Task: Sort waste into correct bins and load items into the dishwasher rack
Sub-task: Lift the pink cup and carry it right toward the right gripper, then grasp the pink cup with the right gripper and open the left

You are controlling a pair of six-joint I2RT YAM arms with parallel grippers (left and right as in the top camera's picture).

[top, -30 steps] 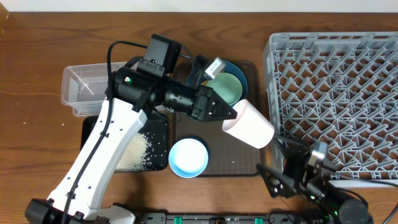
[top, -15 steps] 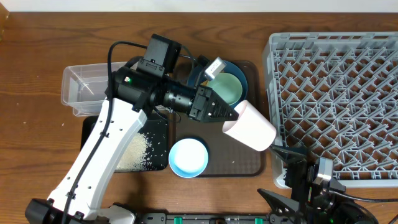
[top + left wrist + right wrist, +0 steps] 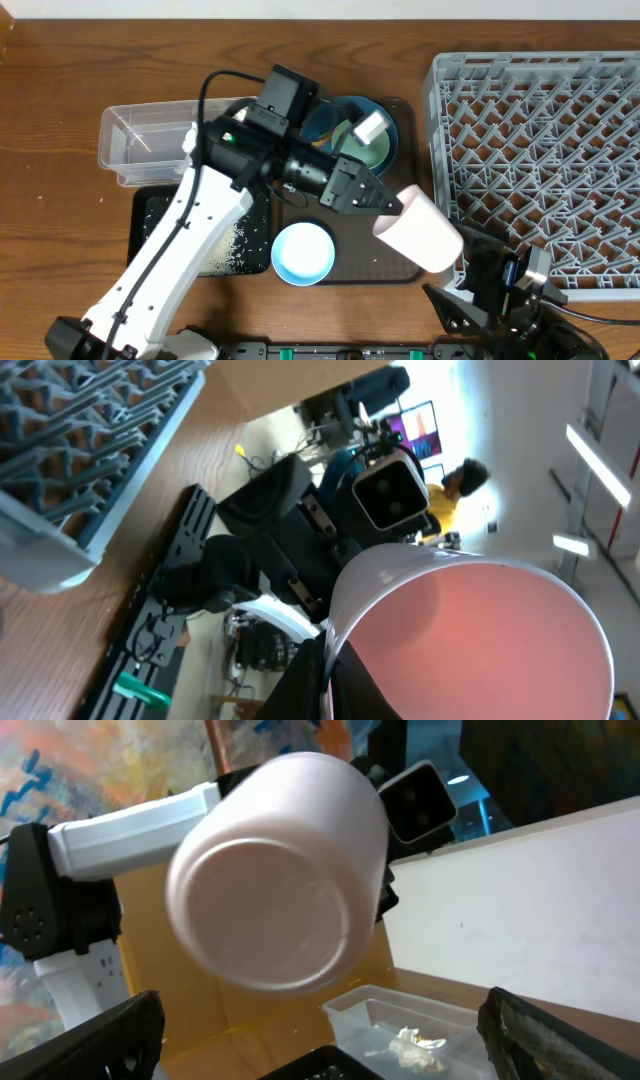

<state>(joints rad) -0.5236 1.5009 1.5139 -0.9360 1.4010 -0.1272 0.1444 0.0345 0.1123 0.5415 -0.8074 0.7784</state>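
The brown wooden tabletop (image 3: 60, 110) has the big grey rack (image 3: 540, 130) on my right and the brown serving tray (image 3: 360, 262) in the middle. A second ago the pink cup (image 3: 420, 228) hung over the tray. Now the left arm has swung it to the right and a bit nearer to me, so it hangs in the air at the near left corner of the rack. I think that means the cup is on its way into the rack and the right fingers are to take it first; it is not set down yet.

The left fingers (image 3: 388, 202) are clenched on the cup's rim. In the left wrist view I look right into its pink inside, with one dark finger at the edge. The cup lies on its side, with its mouth toward the left arm and its round bottom toward the right arm. The right wrist view shows that bottom plainly. The right fingers (image 3: 90, 1040) are spread wide with nothing in them, low down just below the cup, and they too have shifted.

The small white bowl (image 3: 303, 252) sits on the tray. The mint-green bowl (image 3: 368, 148) rests on the dark-blue plate (image 3: 328, 115). Rice grains (image 3: 228, 250) lie in the black tray (image 3: 155, 205), beside the clear tub (image 3: 125, 150).
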